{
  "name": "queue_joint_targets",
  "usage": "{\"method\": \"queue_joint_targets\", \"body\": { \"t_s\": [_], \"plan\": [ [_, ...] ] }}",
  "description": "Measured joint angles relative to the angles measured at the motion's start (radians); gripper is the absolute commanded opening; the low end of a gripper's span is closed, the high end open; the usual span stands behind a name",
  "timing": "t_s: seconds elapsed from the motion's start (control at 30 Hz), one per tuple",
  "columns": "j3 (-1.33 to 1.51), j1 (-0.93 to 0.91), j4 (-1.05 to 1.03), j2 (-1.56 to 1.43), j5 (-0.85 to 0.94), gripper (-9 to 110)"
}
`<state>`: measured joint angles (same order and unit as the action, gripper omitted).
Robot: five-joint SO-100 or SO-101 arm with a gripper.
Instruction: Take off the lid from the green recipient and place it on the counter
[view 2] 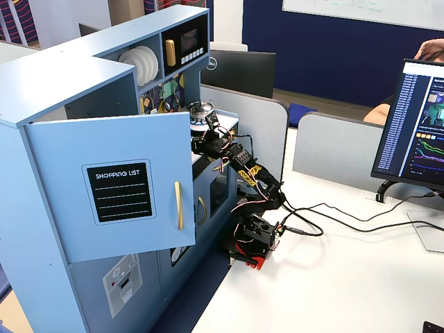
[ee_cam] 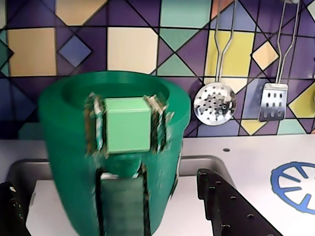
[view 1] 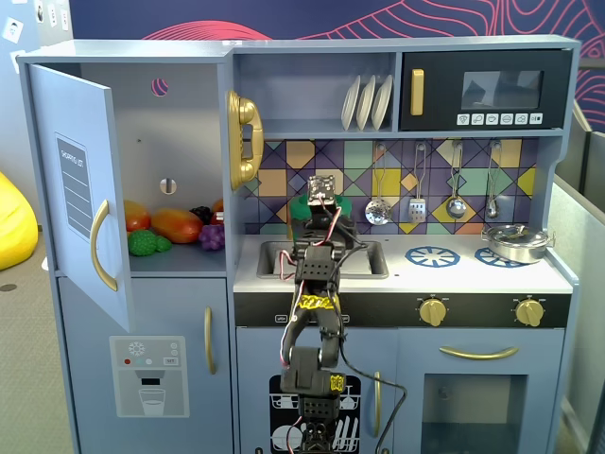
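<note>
The green recipient (ee_cam: 74,162) stands upright in the sink, filling the middle of the wrist view, and looks blurred. Its lighter green strap (ee_cam: 128,125) faces the camera. Inside its rim I see a dark green round face (ee_cam: 113,88); I cannot tell whether that is the lid. My gripper (ee_cam: 106,179) is open, with one black jaw at each side of the pot and apart from it. In a fixed view the gripper (view 1: 319,203) hangs over the sink and hides most of the pot (view 1: 302,205). The pale counter (ee_cam: 236,157) lies around the sink.
A silver pan (view 1: 515,243) sits on the right burner. A blue burner print (ee_cam: 295,184) is right of the sink (view 1: 274,255). Utensils (ee_cam: 214,103) hang on the tiled back wall just behind the pot. The cupboard door (view 1: 85,199) stands open at left.
</note>
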<state>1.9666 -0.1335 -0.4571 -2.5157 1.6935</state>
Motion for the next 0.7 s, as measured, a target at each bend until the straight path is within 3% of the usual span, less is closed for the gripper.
{"method": "queue_joint_targets", "body": {
  "t_s": [0.7],
  "plan": [
    [-0.239, 0.0, 0.043, 0.328, -0.006, 37]
  ]
}}
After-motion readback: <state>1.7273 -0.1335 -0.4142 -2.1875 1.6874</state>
